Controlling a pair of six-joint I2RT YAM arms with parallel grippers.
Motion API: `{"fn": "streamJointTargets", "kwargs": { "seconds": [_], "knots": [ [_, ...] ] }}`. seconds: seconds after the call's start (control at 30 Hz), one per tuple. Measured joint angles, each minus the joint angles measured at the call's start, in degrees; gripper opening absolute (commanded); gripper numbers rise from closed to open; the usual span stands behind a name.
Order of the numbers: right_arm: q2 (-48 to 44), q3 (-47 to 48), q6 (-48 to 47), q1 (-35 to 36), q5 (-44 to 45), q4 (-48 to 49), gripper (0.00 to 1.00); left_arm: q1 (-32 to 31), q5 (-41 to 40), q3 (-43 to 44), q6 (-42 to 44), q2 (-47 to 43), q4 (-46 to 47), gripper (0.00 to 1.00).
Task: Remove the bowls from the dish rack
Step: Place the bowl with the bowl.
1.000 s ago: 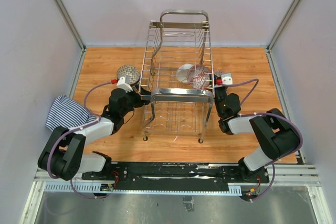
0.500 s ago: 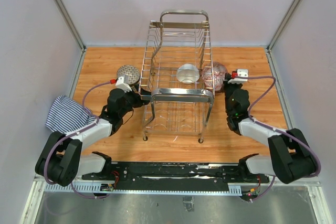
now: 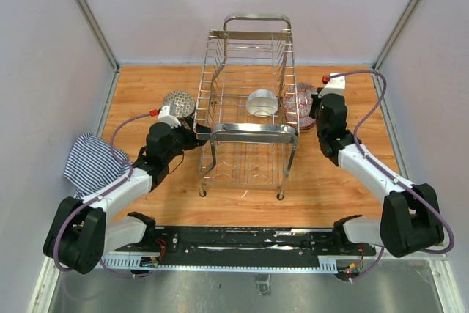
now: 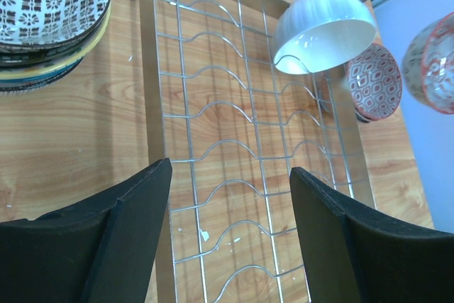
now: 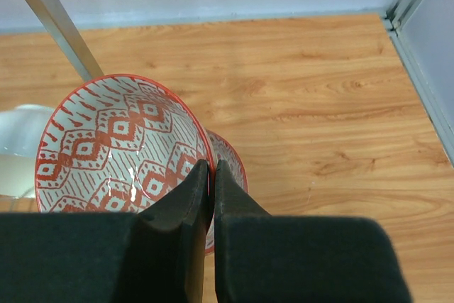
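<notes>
Right of the dish rack [image 3: 253, 131], the right fingers [image 5: 198, 189] pinch a red-patterned bowl [image 5: 120, 147] by its rim above a second red bowl [image 5: 228, 155] on the worktop [image 5: 319, 90]. Dark bowls [image 3: 179, 102] sit stacked to the left. One white bowl [image 3: 262, 102] is left in the rack, and the left fingers [image 4: 142, 204] hang spread and empty.

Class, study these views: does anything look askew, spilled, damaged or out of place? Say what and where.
Nothing is spilled or broken. Two things stand out: the striped cloth lies bunched at the left edge of the table, and one white bowl leans tilted in the dish rack.
</notes>
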Motion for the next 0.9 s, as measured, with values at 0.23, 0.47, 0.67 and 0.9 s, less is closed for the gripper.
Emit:
{"fn": "streamJointTargets", "kwargs": {
  "seconds": [0.23,0.47,0.67,0.9],
  "knots": [
    [4.9,3.8,1.0,-1.7,-0.5,-9.6,0.01,0.0,-0.1,0.3,0.0,-3.0,-1.9,0.72],
    [9.4,6.3,1.6,-4.0,-2.6,-12.6,0.01,0.0,-0.1,0.3,0.0,-5.3,-3.6,0.72],
    [12.9,7.9,1.8,-4.8,-4.1,-12.4,0.01,0.0,-0.4,0.3,0.0,-6.2,-4.1,0.72],
    [16.1,8.5,2.8,-6.3,-6.0,-11.5,0.01,0.0,-0.4,0.3,0.0,-6.3,-4.9,0.72]
  ]
}}
